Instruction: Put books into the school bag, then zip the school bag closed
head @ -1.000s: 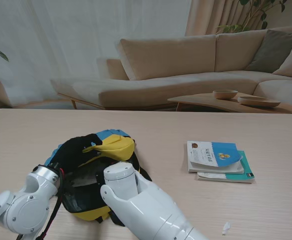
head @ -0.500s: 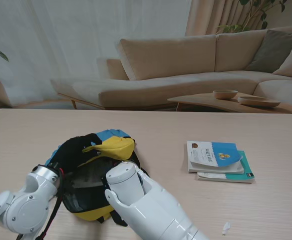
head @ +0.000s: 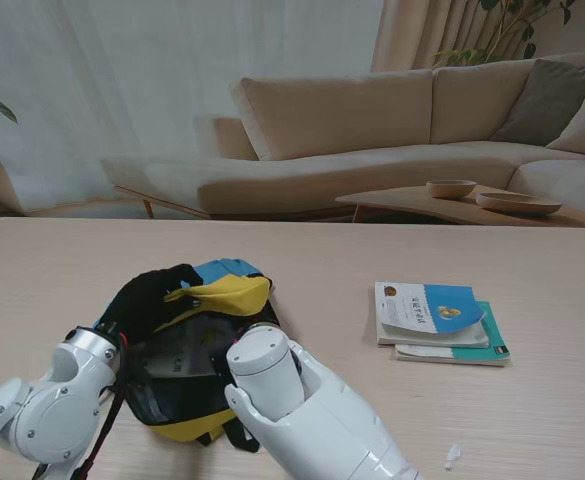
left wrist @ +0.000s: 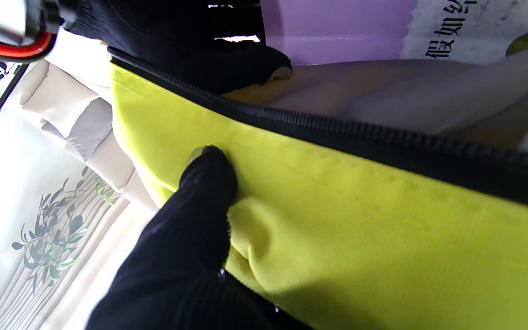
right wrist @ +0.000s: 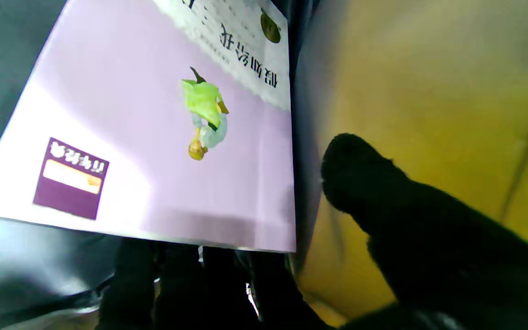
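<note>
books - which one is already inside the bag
The purple-covered book, lying within the school bag's open mouth by the right hand. The blue-and-white book and the teal book under it sit stacked outside, on the table.

Legible text is limited to the purple book (right wrist: 163, 137) inside the school bag (left wrist: 360, 220). In the left wrist view, its white title band carries black Chinese characters, of which "假如" can be read; the rest are cut off. In the right wrist view the same title appears inverted. A dark purple label (right wrist: 71, 178) on the cover bears white characters too blurred to read. Printing on the two stacked books (head: 437, 320) on the table (head: 532, 410) is too small to read.
</note>
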